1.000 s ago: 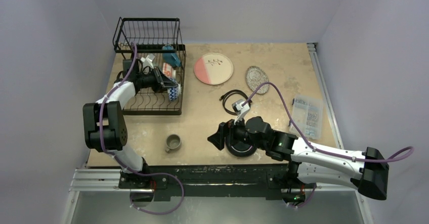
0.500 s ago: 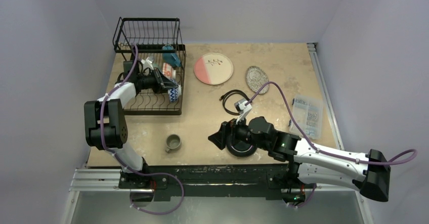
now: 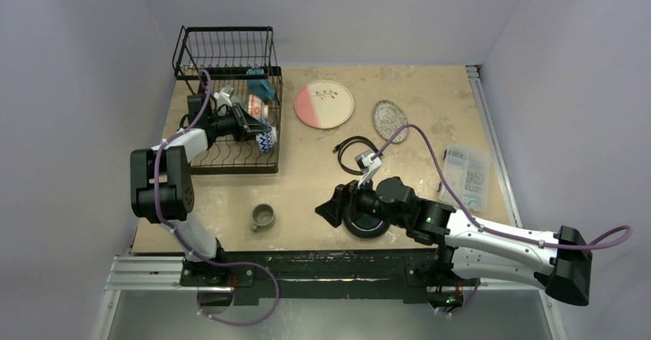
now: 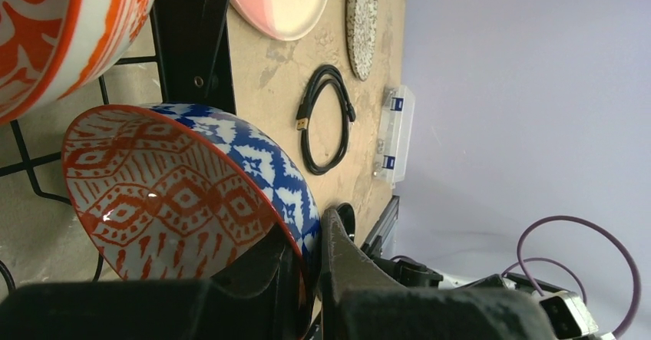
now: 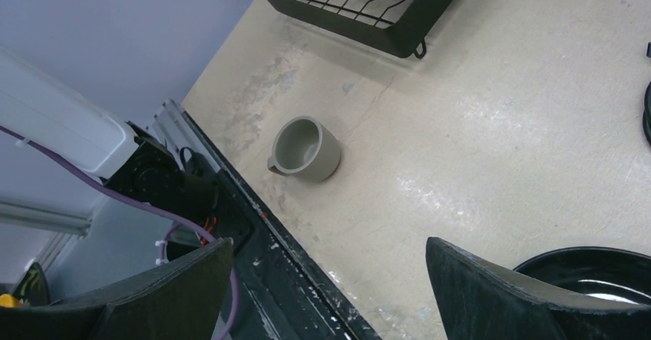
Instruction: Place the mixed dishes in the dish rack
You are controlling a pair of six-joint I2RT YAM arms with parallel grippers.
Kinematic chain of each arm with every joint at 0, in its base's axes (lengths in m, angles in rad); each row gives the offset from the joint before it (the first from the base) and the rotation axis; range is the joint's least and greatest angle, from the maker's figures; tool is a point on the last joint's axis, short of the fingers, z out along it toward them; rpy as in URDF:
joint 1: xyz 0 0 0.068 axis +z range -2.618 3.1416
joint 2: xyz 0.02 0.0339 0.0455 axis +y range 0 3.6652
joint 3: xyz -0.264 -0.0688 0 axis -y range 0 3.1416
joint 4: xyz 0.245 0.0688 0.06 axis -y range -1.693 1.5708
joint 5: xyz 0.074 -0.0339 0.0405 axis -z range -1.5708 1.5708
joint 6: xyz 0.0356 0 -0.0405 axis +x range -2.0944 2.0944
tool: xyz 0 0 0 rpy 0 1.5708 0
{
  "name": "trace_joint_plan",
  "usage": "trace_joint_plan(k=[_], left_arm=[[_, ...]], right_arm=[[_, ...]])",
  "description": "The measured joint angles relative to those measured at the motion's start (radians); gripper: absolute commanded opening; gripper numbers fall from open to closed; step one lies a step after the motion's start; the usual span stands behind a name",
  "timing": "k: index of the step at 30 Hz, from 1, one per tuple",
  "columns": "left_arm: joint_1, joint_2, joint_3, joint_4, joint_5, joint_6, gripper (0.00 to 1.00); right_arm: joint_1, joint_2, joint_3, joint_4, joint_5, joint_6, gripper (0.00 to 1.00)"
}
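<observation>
1. The left fingers [image 4: 347,267] are clamped shut on the rim of the red-patterned bowl [image 4: 176,194]. They hold it tilted on edge in the lower tray of the dish rack [image 3: 230,169], near the tray's right wall.
2. The right fingers [image 5: 499,298] are spread wide and empty, hovering over the black plate [image 5: 595,267] on the bench [image 5: 476,148]. The small grey cup [image 5: 307,150] stands well apart.
3. If let go between slot wires, the bowl could topple against the orange-patterned dish [image 4: 46,33].
4. The plate lies flat, so its low rim may slip from the fingers and skid toward the bench's near edge.

Tan table [image 3: 307,175]: dish rack [image 3: 230,170], pink-white plate [image 3: 324,103], speckled plate [image 3: 390,120], cable [image 3: 353,139], parts box [image 3: 467,175], grey cup [image 3: 262,217], black plate [image 5: 583,267].
</observation>
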Motion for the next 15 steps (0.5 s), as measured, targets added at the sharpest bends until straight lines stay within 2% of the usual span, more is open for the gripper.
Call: trace_joint_plan(k=[5, 15], left_arm=[[0.000, 0.002, -0.026, 0.078, 0.018, -0.051, 0.00], [-0.001, 0.002, -0.042, 0.124, 0.028, -0.086, 0.00]], right_arm=[[0.000, 0.006, 0.000, -0.001, -0.003, 0.000, 0.99], [0.000, 0.053, 0.006, -0.001, -0.020, -0.001, 0.99]])
